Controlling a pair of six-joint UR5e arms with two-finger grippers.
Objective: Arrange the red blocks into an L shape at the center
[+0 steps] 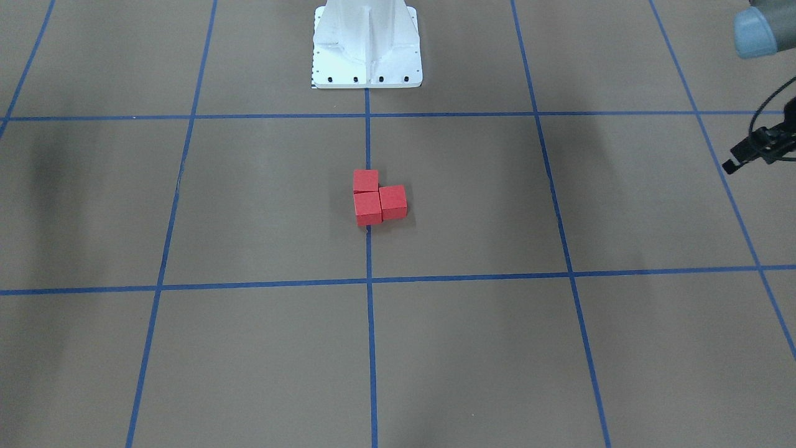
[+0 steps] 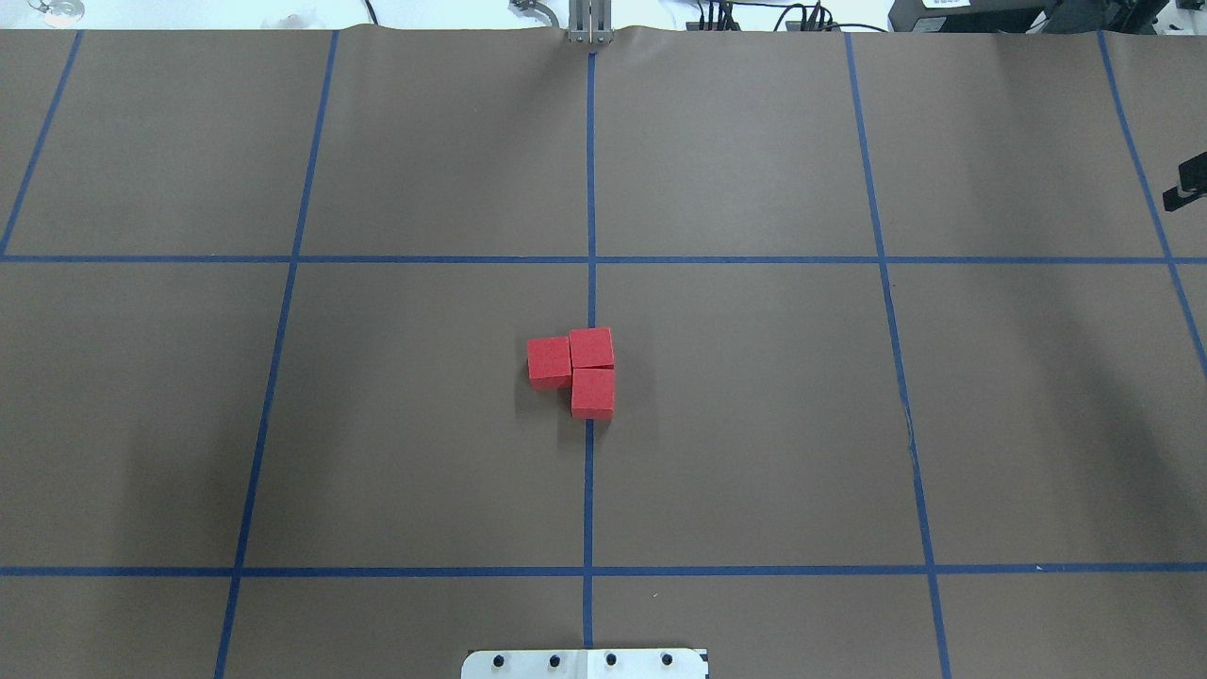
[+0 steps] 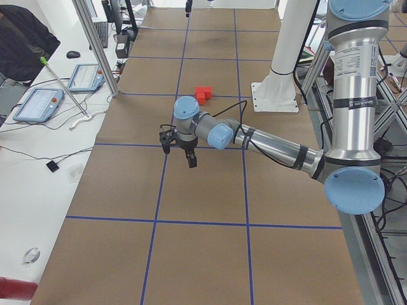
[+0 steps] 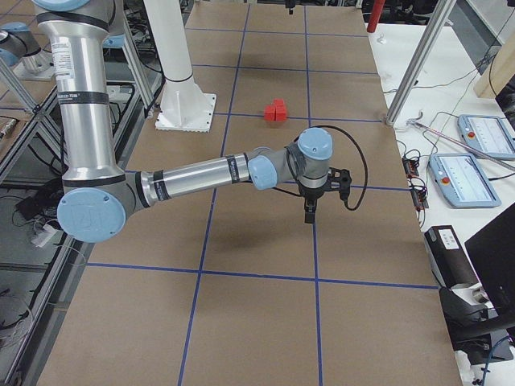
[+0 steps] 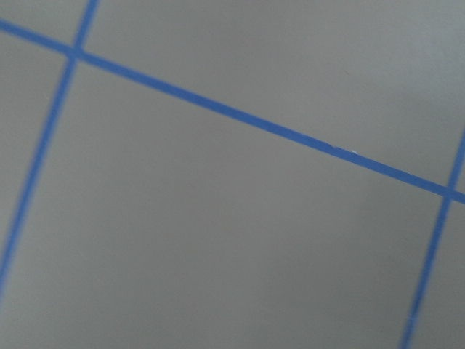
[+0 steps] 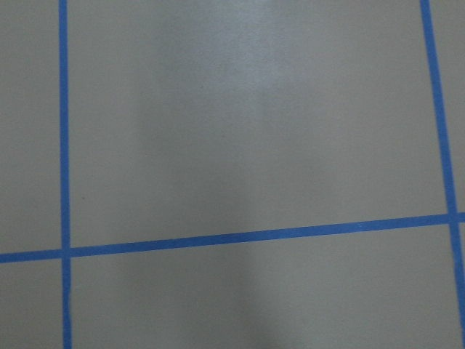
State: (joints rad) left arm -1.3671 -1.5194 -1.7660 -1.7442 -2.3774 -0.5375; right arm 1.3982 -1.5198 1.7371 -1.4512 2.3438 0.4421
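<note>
Over on the left, the left gripper (image 3: 179, 152) hangs above the brown table (image 2: 141, 424), well apart from everything else, and its jaws stand wide apart. At the center (image 2: 660, 377) lie three red blocks (image 2: 591, 349), all touching in an L. One sits just left of the middle blue tape line (image 2: 590, 189) and two sit on that line, one directly beyond the other. Over on the right, the right gripper (image 4: 310, 215) hangs above the table, equally far from the blocks, and its jaws are just as wide open.
</note>
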